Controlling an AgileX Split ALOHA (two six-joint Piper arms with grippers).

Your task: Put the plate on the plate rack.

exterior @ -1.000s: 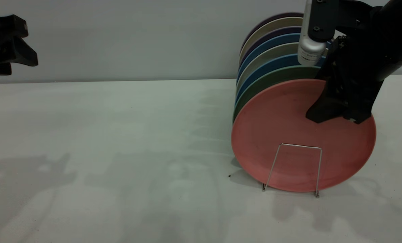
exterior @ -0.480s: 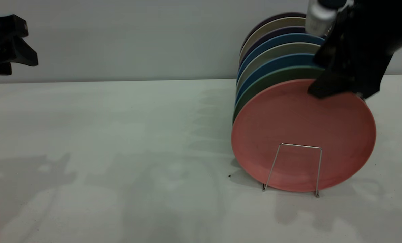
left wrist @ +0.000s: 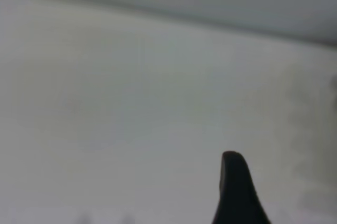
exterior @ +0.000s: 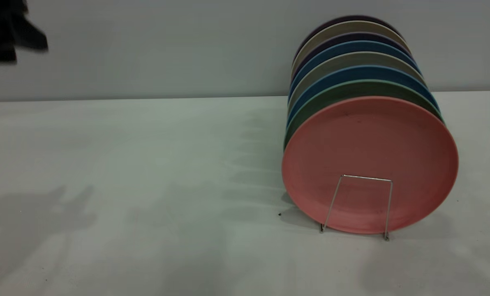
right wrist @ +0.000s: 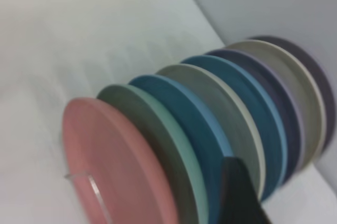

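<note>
The plate is seated upright in the plate rack — lower right of frame. Left tool upper left — mostly open.

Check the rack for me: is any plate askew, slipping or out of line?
Nothing stands out. The pink plate stands on edge at the front of the plate rack, behind its front wire loop, in line with the other plates. No gripper touches it.
</note>
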